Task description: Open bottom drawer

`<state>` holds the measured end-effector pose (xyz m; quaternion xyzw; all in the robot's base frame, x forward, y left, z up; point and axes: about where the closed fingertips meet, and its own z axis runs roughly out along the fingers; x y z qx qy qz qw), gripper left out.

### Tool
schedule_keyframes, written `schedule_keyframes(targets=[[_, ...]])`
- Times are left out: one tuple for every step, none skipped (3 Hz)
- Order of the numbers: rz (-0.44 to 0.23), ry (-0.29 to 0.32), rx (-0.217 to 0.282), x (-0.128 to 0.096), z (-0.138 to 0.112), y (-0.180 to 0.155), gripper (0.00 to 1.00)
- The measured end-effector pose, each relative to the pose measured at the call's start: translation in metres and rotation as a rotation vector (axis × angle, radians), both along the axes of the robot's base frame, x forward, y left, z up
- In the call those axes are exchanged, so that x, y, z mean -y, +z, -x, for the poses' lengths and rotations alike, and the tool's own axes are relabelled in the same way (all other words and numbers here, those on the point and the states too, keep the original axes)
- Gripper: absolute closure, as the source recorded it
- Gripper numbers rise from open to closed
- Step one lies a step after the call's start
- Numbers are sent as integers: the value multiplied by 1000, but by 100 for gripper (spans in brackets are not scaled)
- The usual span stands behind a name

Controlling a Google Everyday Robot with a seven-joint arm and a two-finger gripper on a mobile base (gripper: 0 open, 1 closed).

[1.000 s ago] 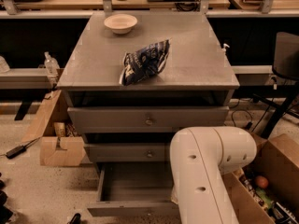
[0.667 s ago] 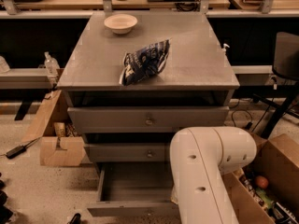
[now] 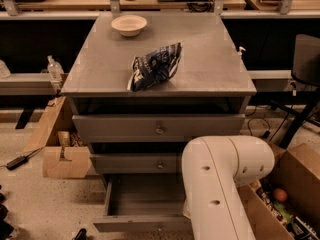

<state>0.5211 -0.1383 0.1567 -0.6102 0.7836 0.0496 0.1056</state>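
Showing bottom drawer (image 3: 140, 225) pulled out at btm of grey cabinet (image 3: 210, 59), front sitting low near floor. Blocking drawer's rt side w/ white arm (image 3: 215, 184); hiding gripper behind it, so can't tell its state. Also showing bowl (image 3: 129, 25) & dark snack bag (image 3: 155, 66) lying apart on top.

A bowl (image 3: 129, 25) sits on the cabinet (image 3: 210, 59), back left; a bag (image 3: 155, 66) lies mid-top; a box (image 3: 65, 161) stands left of it.

the bottom drawer (image 3: 142, 223) stands pulled out of the grey cabinet (image 3: 210, 59), its flat grey front foremost, grey inside showing; its right end and the gripper are hidden behind the arm (image 3: 220, 184).
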Motion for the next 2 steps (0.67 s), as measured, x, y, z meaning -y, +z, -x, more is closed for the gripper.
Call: schedule_keyframes(targets=[[0, 0, 0, 0, 0, 0, 100], [0, 0, 0, 0, 0, 0, 100]])
